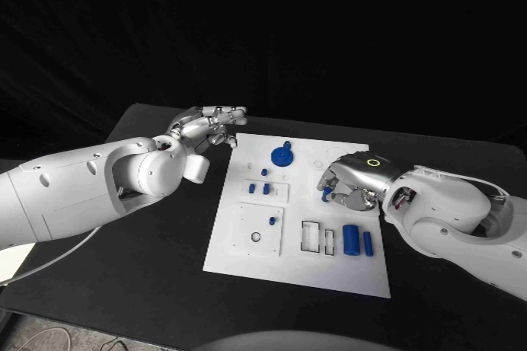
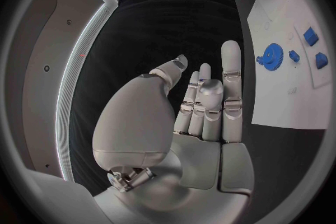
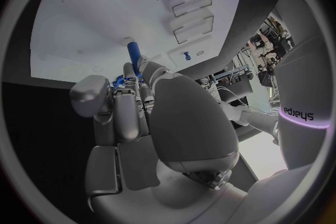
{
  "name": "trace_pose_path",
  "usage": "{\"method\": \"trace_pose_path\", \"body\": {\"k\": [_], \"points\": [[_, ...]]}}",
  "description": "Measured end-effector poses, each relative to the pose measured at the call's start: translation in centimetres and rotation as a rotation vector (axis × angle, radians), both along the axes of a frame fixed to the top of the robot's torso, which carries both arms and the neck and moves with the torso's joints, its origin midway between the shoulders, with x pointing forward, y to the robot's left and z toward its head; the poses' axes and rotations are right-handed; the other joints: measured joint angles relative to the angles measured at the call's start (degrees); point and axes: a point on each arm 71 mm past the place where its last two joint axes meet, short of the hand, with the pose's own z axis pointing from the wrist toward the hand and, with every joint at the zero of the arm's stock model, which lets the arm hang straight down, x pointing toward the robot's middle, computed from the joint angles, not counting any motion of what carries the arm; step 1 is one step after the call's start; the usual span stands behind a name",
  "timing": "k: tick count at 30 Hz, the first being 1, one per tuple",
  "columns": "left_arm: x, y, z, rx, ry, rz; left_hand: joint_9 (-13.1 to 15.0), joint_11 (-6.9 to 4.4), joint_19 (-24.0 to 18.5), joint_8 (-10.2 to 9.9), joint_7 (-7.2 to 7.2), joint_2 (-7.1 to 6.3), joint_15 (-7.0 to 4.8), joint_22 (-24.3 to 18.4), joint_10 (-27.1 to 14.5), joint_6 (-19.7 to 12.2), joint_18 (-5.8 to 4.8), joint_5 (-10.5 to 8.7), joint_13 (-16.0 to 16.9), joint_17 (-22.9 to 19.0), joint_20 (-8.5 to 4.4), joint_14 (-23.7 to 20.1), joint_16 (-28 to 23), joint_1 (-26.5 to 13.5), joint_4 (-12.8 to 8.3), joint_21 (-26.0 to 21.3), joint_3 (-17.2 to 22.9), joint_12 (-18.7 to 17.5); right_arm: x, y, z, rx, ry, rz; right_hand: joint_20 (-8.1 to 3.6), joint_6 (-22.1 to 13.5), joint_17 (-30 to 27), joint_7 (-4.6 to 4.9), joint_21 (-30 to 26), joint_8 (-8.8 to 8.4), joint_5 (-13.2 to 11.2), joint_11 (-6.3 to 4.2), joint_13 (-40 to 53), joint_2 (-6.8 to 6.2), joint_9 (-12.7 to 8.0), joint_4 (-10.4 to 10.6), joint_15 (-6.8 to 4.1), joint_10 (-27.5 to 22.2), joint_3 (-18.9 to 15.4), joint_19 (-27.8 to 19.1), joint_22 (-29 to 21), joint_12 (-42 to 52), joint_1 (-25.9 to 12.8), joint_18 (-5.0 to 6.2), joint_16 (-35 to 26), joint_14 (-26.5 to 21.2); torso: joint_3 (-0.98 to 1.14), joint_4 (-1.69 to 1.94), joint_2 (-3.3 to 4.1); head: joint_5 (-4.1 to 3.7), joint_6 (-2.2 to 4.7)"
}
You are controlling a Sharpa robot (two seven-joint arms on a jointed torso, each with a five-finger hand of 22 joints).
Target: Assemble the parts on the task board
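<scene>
Black table point(image 1: 143, 237), black backdrop point(image 1: 330, 46) behind it, pale floor patch point(image 1: 14, 263) and cables point(image 1: 44, 337) at lower left

A: In what colours are the task board point(image 1: 247, 248) and table point(image 1: 143, 290) rendered?

B: The board is shown white, the table black. The gear point(image 1: 282, 156), cylinder point(image 1: 352, 240) and small pegs point(image 1: 259, 189) are marked blue.

A: And the hands?

B: The left hand point(image 1: 209, 126) and right hand point(image 1: 349, 180) are finished silver, on white arms.
</scene>
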Motion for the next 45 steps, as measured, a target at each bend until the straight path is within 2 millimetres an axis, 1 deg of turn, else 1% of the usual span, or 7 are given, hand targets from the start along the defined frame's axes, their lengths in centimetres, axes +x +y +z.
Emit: {"method": "trace_pose_path", "body": {"k": [6, 13, 18, 23, 27, 35, 45], "points": [[0.0, 0.0, 0.0, 0.0, 0.001, 0.0, 0.0, 0.0, 0.0, 0.0, 0.0, 0.0, 0.0, 0.0, 0.0, 0.0, 0.0, 0.0, 0.0, 0.0, 0.0, 0.0, 0.0, 0.0, 0.0, 0.0, 0.0, 0.0, -0.5, -0.2, 0.7, 0.01, -0.01, 0.005, 0.0, 0.0, 0.0, 0.0, 0.0, -0.01, -0.1, 0.0, 0.0, -0.29, 0.0, 0.0, 0.0, 0.0, 0.0, 0.0, 0.0, 0.0, -0.3, 0.0, 0.0, 0.0, 0.0, -0.02, 0.01, -0.1, 0.03], [0.0, 0.0, 0.0, 0.0, 0.001, -0.001, 0.0, 0.0, 0.0, 0.0, 0.0, 0.0, 0.0, 0.0, 0.0, 0.0, 0.0, 0.0, 0.0, 0.0, 0.0, 0.0, 0.0, 0.0, 0.0, 0.0, 0.0, 0.0, -1.8, 0.6, 2.2, 0.047, -0.021, 0.041, 0.0, 0.0, 0.0, 0.0, 0.2, -0.03, -0.2, 0.0, 0.0, -0.13, 0.0, 0.1, 0.0, 0.0, 0.2, 0.0, 0.0, 0.0, -0.5, 0.0, 0.0, 0.0, 0.01, -0.01, -0.02, -0.14, -0.01], [0.0, -0.1, 0.0, 0.0, 0.002, -0.002, 0.0, -0.21, 0.0, 0.0, 0.0, 0.31, 0.0, 0.0, -0.2, 0.0, 0.0, 0.0, 0.1, -0.2, 0.0, 0.0, 0.0, 0.3, 0.0, 0.0, 0.0, 0.0, -3.0, 2.6, 2.9, 0.09, -0.021, 0.097, 0.0, 0.0, 0.0, -0.01, 0.2, -0.14, -0.2, -0.01, 0.1, 0.02, 0.0, 0.1, 0.0, 0.0, 0.2, 0.0, 0.1, -0.1, -0.6, 0.0, 0.0, 0.0, 0.01, -0.02, -0.02, 0.1, 0.02], [0.1, -0.3, 0.0, -0.001, 0.002, -0.005, 0.0, -0.21, 0.0, 0.0, 0.0, 0.31, 0.0, 0.0, -0.2, 0.0, 0.0, 0.0, 0.1, -0.2, 0.0, 0.0, 0.0, 0.3, 0.0, 0.0, 0.0, 0.0, -4.2, 5.2, 3.1, 0.133, -0.01, 0.164, 0.0, 0.0, 0.0, -0.01, 0.2, -0.19, -0.3, -0.06, 0.1, 0.02, 0.0, 0.1, 0.0, 0.1, 0.2, 0.0, 0.1, -0.1, -0.6, -0.01, 0.0, 0.0, -0.01, 0.02, -0.02, 0.7, 0.01], [0.1, -0.4, -0.1, -0.002, 0.002, -0.007, 0.0, -0.21, 0.0, 0.0, 0.0, 0.31, 0.0, 0.0, -0.2, 0.0, 0.01, 0.0, 0.1, -0.2, 0.0, 0.0, 0.0, 0.3, 0.0, 0.0, 0.0, 0.0, -4.7, 6.6, 2.5, 0.153, 0.008, 0.195, 0.0, 0.0, -0.1, -0.01, 0.2, -0.2, -0.3, -0.06, 0.1, 0.02, 0.0, 0.0, 0.0, 0.1, 0.3, 0.0, 0.0, -0.1, -0.6, -0.01, 0.0, 0.0, -0.01, 0.05, -0.05, 1.46, -0.11], [0.2, -0.6, -0.1, -0.002, 0.002, -0.01, 0.0, -0.21, 0.0, 0.0, 0.0, 0.31, 0.0, 0.0, -0.2, 0.0, 0.0, 0.0, 0.1, -0.2, 0.0, 0.0, 0.0, 0.3, 0.0, 0.0, 0.0, 0.0, -5.6, 9.4, 0.2, 0.185, 0.068, 0.248, 0.0, 0.2, -0.1, 0.2, 0.2, -0.26, -0.4, -0.06, 0.1, -0.29, 0.0, -0.2, 0.0, 0.1, 0.6, 0.0, -0.2, -0.2, -0.9, -0.01, 0.0, 0.0, -0.02, 0.02, 0.01, 3.37, -0.61], [0.2, -0.9, -0.1, -0.004, 0.003, -0.016, 0.0, 0.0, 0.0, 0.0, 0.0, 0.31, 0.0, 0.0, -0.4, 0.0, 0.0, 0.0, 0.1, -0.2, 0.0, 0.0, 0.0, 0.3, -0.2, -0.2, -0.2, 0.2, -6.0, 11.2, -2.5, 0.189, 0.115, 0.278, 0.0, 0.2, -0.1, 0.2, 0.2, -0.38, -0.3, -0.17, 0.0, -0.45, 0.0, -0.5, 0.0, 0.6, 0.8, 0.0, -0.2, -0.3, -1.1, -0.01, 0.0, 0.0, 0.02, 0.02, 0.1, 4.3, -1.19]]}}
